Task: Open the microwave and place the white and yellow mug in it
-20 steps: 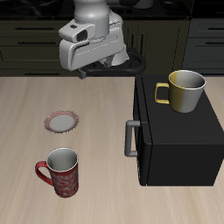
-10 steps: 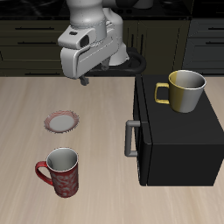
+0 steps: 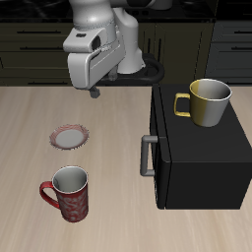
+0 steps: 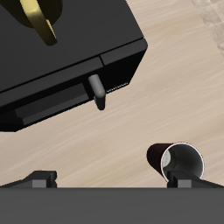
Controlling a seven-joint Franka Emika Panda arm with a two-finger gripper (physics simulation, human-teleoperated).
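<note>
The microwave (image 3: 202,162) is a large black box with its door shut and a grey bar handle (image 3: 146,156) on its front. The white and yellow mug (image 3: 207,101) stands upright on top of it. My gripper (image 3: 95,91) hangs open and empty above the table's back part, well away from the microwave and higher than its top. In the wrist view the microwave (image 4: 61,61), its handle (image 4: 99,90) and the mug's yellow handle (image 4: 39,16) show, and my gripper (image 4: 111,178) has its fingertips (image 4: 41,178) wide apart.
A red patterned mug (image 3: 69,192) stands near the table's front edge; it also shows in the wrist view (image 4: 179,160). A small round plate (image 3: 68,137) with a red rim lies farther back. Dark cabinets stand behind the table.
My gripper has shifted a little sideways, away from the microwave, and stayed open. The mugs, plate and microwave have not moved.
</note>
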